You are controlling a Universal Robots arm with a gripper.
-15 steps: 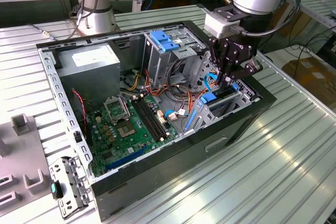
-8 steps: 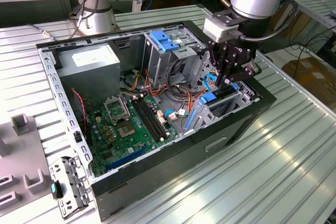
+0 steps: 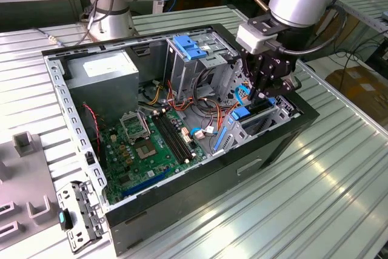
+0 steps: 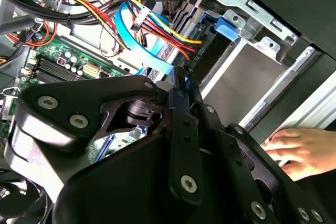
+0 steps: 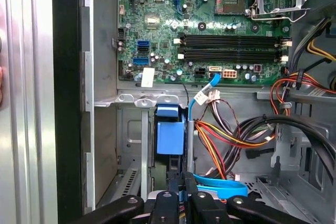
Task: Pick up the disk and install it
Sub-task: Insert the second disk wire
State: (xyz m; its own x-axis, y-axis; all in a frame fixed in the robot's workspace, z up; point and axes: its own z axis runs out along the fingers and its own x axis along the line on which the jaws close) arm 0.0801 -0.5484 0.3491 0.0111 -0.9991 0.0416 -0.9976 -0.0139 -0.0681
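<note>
Exterior view first: our gripper (image 3: 265, 92) hangs inside the open computer case (image 3: 200, 180), fingers lowered into the drive bay (image 3: 254, 122) at the case's front corner. Second wrist view: the fingers (image 4: 181, 95) look nearly closed on a thin blue edge, the disk (image 4: 181, 80), though we cannot tell for certain; a hand (image 4: 296, 150) rests on the table beside the case. First wrist view: the disk's blue frame (image 5: 171, 132) stands upright in the bay just beyond the fingertips, motherboard (image 5: 210, 24) farther off.
</note>
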